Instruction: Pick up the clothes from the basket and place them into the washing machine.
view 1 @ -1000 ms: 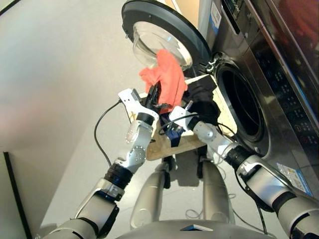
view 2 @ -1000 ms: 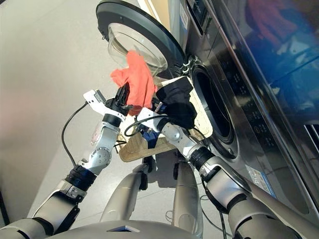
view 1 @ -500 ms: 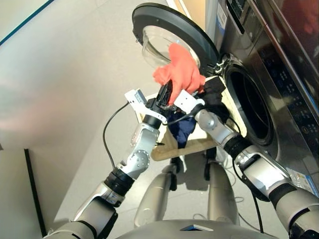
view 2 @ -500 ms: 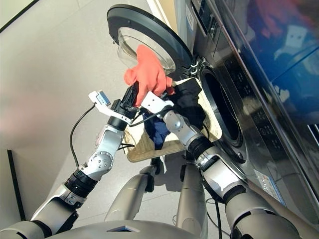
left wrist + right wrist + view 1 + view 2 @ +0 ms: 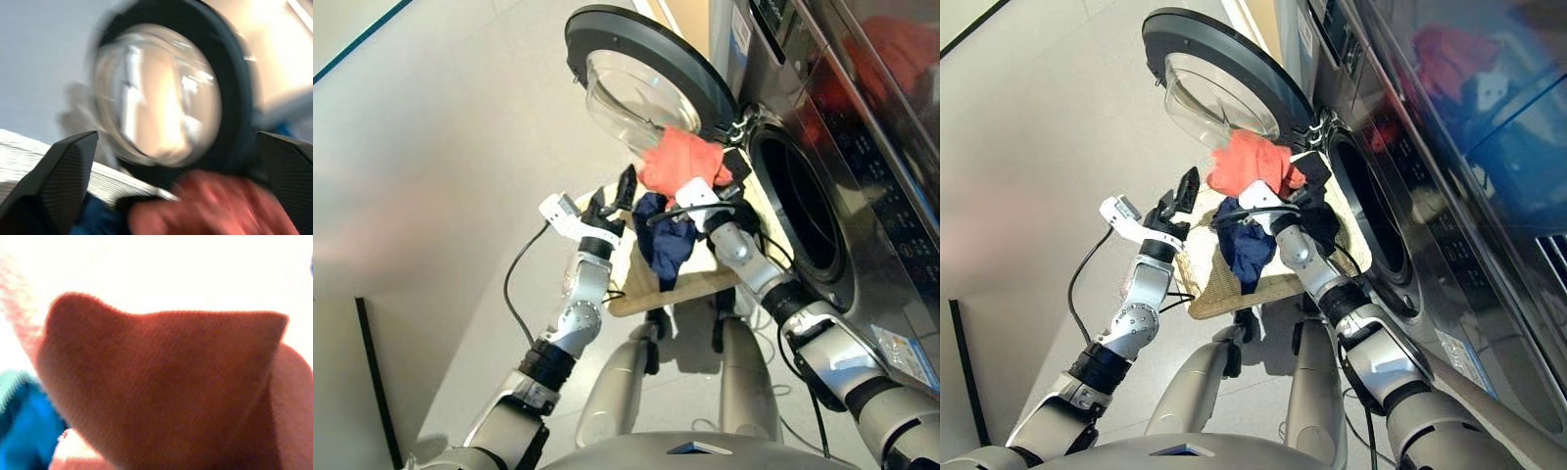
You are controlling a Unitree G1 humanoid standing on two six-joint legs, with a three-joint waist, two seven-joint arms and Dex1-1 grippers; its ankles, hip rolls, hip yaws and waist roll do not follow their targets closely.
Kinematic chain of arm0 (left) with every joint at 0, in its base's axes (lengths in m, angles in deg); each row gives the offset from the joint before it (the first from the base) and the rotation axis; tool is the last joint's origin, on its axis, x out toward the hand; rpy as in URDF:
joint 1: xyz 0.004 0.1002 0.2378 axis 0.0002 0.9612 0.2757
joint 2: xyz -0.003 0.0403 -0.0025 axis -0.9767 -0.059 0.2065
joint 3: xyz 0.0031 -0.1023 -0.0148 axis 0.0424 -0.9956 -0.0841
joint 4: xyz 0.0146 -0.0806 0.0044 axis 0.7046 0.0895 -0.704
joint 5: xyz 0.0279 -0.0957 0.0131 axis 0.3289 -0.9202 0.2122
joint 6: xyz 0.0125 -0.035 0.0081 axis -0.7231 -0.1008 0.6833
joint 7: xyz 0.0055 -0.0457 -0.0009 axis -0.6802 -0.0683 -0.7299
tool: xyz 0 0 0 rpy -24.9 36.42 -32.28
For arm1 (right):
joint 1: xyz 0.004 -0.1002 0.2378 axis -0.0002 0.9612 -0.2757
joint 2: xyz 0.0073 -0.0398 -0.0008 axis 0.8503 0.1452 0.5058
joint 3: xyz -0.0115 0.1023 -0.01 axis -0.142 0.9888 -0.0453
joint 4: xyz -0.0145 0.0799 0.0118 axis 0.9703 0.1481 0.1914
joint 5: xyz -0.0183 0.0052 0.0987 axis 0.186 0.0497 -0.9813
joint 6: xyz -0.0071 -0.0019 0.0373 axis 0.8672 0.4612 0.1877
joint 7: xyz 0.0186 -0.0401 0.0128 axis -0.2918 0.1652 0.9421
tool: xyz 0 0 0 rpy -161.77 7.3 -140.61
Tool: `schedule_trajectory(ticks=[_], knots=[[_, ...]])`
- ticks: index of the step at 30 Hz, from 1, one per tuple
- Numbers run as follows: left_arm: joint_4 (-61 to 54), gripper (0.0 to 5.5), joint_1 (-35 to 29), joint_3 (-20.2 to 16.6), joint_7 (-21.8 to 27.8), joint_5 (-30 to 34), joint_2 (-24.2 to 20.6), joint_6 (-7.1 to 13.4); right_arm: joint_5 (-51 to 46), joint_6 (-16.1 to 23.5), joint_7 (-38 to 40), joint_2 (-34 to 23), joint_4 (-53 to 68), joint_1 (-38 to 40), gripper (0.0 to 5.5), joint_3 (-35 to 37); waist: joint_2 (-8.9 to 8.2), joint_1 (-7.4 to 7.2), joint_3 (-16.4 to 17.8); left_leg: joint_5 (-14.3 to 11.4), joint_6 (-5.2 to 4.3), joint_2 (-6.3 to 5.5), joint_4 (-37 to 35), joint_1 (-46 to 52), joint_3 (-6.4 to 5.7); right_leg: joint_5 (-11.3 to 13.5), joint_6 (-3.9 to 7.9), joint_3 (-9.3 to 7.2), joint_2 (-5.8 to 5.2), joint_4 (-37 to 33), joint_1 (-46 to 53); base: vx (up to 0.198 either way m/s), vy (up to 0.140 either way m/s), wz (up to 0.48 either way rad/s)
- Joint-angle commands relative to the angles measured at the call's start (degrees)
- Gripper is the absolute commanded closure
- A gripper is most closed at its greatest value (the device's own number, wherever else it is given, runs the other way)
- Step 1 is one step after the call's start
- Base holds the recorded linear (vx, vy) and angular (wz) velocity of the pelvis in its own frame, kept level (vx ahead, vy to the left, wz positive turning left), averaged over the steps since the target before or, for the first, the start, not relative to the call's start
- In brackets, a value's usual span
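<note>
My right gripper [image 5: 697,186] is shut on a garment, just in front of the washing machine's [image 5: 862,147] open drum mouth [image 5: 798,211]. The coral-red garment [image 5: 680,162] is bunched over it, the navy one [image 5: 664,240] lies in the basket below, and the black one [image 5: 1322,220] shows on the machine side. In the right wrist view the coral cloth [image 5: 161,387] hides the fingers. To the left, my left gripper [image 5: 615,191] stands open and holds nothing, apart from the coral cloth. Under the clothes lies the wicker basket [image 5: 641,284].
The machine's round door [image 5: 636,59] is swung wide open above and left of both grippers, its glass bowl [image 5: 156,93] filling the left wrist view. A black cable [image 5: 514,284] loops off my left forearm. Grey floor [image 5: 431,176] lies to the left.
My left gripper has let go of the coral garment, opened and drawn back to the left. The coral garment now sits on my right gripper, lower and nearer the drum mouth.
</note>
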Motion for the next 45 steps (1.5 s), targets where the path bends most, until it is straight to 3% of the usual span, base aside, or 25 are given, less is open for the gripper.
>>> schedule_trajectory(ticks=[1,7,13,18,23,25,27,31,32,33,34,38,43,44,45], knots=[[1.8,0.0,-2.1,-3.6,-3.2,8.6,-1.6,5.1,-2.1,2.6,5.7,1.3,0.4,-3.3,5.5,4.2,-1.17,-0.9,0.0,-5.8,0.02,1.32,8.2,-3.2,-1.01,9.7,5.72,1.34,-1.48,-12.8,2.1,0.0,0.0,0.0],[10.3,0.0,-2.6,-4.9,-7.5,15.4,-1.4,5.5,-3.2,1.6,14.8,1.0,-6.5,-5.5,5.5,10.3,-0.67,-0.67,0.7,-5.3,0.17,1.08,8.3,-6.2,-1.38,9.6,5.62,1.43,-1.53,-11.1,-1.7,0.0,0.0,0.0],[15.7,0.0,-2.2,-4.5,-8.5,16.9,-1.8,5.0,-7.3,0.7,22.8,-1.5,-11.2,-12.7,5.5,17.1,0.61,0.29,1.5,-4.7,0.45,0.73,9.1,-11.8,-1.78,9.7,5.49,1.72,-1.71,-8.9,-7.9,0.0,0.0,0.0],[13.0,0.0,0.7,-3.3,-8.3,16.6,-4.5,4.7,-13.9,-0.7,29.3,-7.9,-20.4,-24.0,5.5,22.7,2.26,2.44,1.4,-4.1,0.44,0.45,9.4,-16.5,-2.48,9.8,5.56,2.34,-2.16,-6.6,-13.8,0.0,0.0,0.0],[12.8,0.0,2.2,-1.5,-7.7,15.5,-5.9,4.0,-19.4,-2.3,33.1,-16.7,-28.7,-33.1,5.5,23.0,3.28,4.04,0.7,-3.9,0.36,-0.01,10.6,-20.8,-2.59,9.2,5.71,3.06,-2.63,-2.8,-19.3,0.003,0.011,0.036],[12.7,0.0,2.5,-1.1,-7.9,14.4,-5.9,4.0,-23.5,-1.2,36.1,-19.5,-30.2,-35.8,5.5,24.5,3.86,4.78,0.4,-4.1,0.54,-0.24,12.1,-22.6,-2.76,8.7,5.87,3.31,-2.85,-0.5,-21.5,0.0,0.0,0.0],[12.9,0.0,2.7,-0.6,-8.1,13.1,-5.4,3.8,-26.0,1.6,40.5,-21.2,-27.5,-36.7,5.5,26.0,4.27,4.91,0.3,-4.5,0.7,-0.62,14.1,-24.5,-2.74,8.0,5.89,3.8,-2.84,1.9,-23.8,0.012,0.027,0.063],[13.5,0.0,1.9,-0.2,-8.2,12.8,-5.1,4.1,-24.9,2.1,42.7,-23.3,-22.9,-36.2,5.5,26.6,4.13,4.17,0.5,-4.9,0.69,-1.03,16.1,-25.9,-2.91,7.6,5.94,4.02,-3.19,4.3,-25.5,0.0,0.0,0.0],[13.5,0.0,1.7,0.0,-8.2,13.2,-5.1,4.3,-25.1,1.8,42.1,-23.4,-22.8,-35.8,5.18,26.3,3.98,4.01,0.6,-5.0,0.68,-1.02,16.1,-25.9,-2.95,7.6,5.99,4.01,-3.27,4.1,-25.3,0.0,0.0,0.0],[13.5,0.0,1.5,0.3,-8.0,13.9,-5.3,4.3,-24.7,1.7,41.0,-23.5,-22.7,-35.3,3.13,25.5,3.7,3.8,0.6,-5.1,0.55,-1.12,16.3,-26.0,-3.05,7.8,6.03,3.95,-3.36,4.0,-25.0,0.0,0.0,0.0],[13.3,0.0,1.3,0.4,-7.9,14.2,-5.2,4.5,-24.1,1.8,40.4,-23.2,-22.2,-34.8,0.0,24.9,3.54,3.64,0.6,-5.1,0.44,-1.1,16.4,-25.9,-3.03,8.0,6.08,3.93,-3.45,3.8,-24.8,0.0,0.0,0.0],[13.2,0.0,0.1,-0.2,-6.3,15.0,-5.6,4.7,-33.0,6.5,25.1,-19.8,-19.6,-30.0,0.0,24.3,2.45,2.81,0.8,-5.1,0.09,-1.1,16.8,-25.5,-3.01,8.6,6.09,3.63,-3.4,2.9,-23.5,0.0,0.0,0.0],[15.6,0.0,-2.0,-1.3,-2.3,16.3,-6.7,2.6,-39.7,5.8,4.1,-16.0,-19.9,-23.2,0.0,18.4,0.59,1.38,1.6,-4.8,-0.66,-0.58,15.1,-23.1,-3.0,9.7,5.92,2.85,-3.22,-0.7,-19.7,0.001,-0.071,-0.066],[16.5,0.0,-2.6,-1.2,-1.0,16.5,-6.6,2.1,-41.6,5.4,-0.7,-14.5,-19.2,-21.9,0.0,16.4,0.34,1.51,1.5,-6.3,-1.09,-0.18,14.7,-21.6,-3.37,8.2,6.29,2.9,-2.76,-0.8,-18.4,0.07,-0.09,-0.203],[17.5,0.0,-3.4,-1.1,-0.5,16.9,-6.7,1.7,-40.2,5.2,-2.1,-14.2,-19.1,-21.2,0.0,14.9,0.0,1.31,1.5,-6.1,-1.23,-0.07,14.1,-21.0,-3.36,8.4,6.29,2.78,-2.72,-1.6,-17.7,0.071,-0.081,-0.237]])
